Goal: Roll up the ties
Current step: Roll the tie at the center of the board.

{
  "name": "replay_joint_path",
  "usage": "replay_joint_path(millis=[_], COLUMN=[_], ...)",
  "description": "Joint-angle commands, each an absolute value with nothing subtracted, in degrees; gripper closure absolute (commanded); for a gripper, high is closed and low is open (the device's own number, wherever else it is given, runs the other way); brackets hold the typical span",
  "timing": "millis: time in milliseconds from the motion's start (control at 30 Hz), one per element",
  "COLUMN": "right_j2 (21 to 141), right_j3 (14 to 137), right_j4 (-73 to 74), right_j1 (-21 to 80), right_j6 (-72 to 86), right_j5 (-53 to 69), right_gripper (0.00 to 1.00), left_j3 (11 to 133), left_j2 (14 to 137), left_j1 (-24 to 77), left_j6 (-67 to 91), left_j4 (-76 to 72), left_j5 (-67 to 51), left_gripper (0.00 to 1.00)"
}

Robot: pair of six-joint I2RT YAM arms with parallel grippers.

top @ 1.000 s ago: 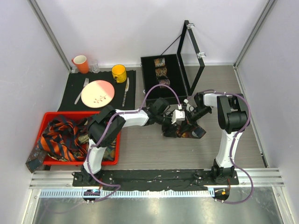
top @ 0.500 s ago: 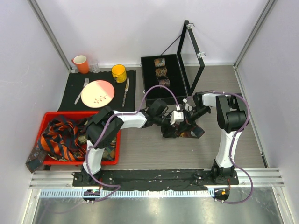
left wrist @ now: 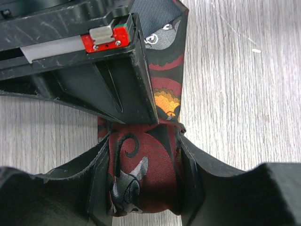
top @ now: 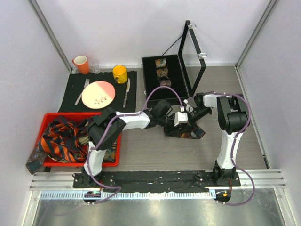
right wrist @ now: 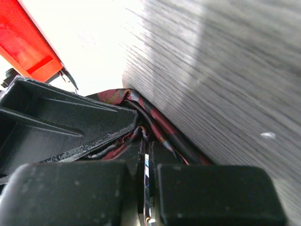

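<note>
**Both pincers on one tie at mid-desk**

At far left I see the red tray [top: 66, 115] heaped with loose ties [top: 59, 141], orange-navy stripes uppermost, one end hanging over its near left corner. Behind it is a black placemat [top: 101, 82] with a plate [top: 99, 94], an orange cup [top: 81, 63] and a yellow mug [top: 120, 73].

Further right, at the back, an open black case [top: 153, 87] holds three rolled ties [top: 162, 72] in a row.

In front of the case, the left pincer [left wrist: 143, 183] is clenched on the coiled end of the dark red patterned tie [left wrist: 162, 89], one finger on each side of the roll. The unrolled strip runs away from the coil, flat on the wooden desk [left wrist: 235, 94].

The right pincer [right wrist: 145, 150] meets it tip to tip just beside the coil. Its fingers [right wrist: 221, 193] are pressed almost together, and a fold of the same tie leads into the slit between them. From above, the tie's wide end lies spread just right of the two pincers.
</note>
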State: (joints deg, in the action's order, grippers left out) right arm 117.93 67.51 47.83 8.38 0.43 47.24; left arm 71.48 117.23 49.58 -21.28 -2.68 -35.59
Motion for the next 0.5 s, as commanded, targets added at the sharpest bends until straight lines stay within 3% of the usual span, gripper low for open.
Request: replay_joint_path(millis=[0,367,467], right_j2=[118.22,111.53,111.36], right_j3=[66.53,66.53,66.27], right_j4=[42.35,51.86,51.5], right_j1=[9.15,4.04,4.83], right_j6=[1.41,-5.98,-5.71], right_j5=[45.34,56.06,58.53], right_gripper=[0.93,0.59,0.55], left_j3=[72.16,75.23,75.76], left_j2=[117.07,119.18,119.62], left_j1=[50.71,50.62,50.62], left_j6=[-25.66,-28.21,-28.13], left_j4=[9.21,21.01,21.18], left_j5=[-29.01,-24.87,-24.79], left_gripper=[0.72,0.77,0.77])
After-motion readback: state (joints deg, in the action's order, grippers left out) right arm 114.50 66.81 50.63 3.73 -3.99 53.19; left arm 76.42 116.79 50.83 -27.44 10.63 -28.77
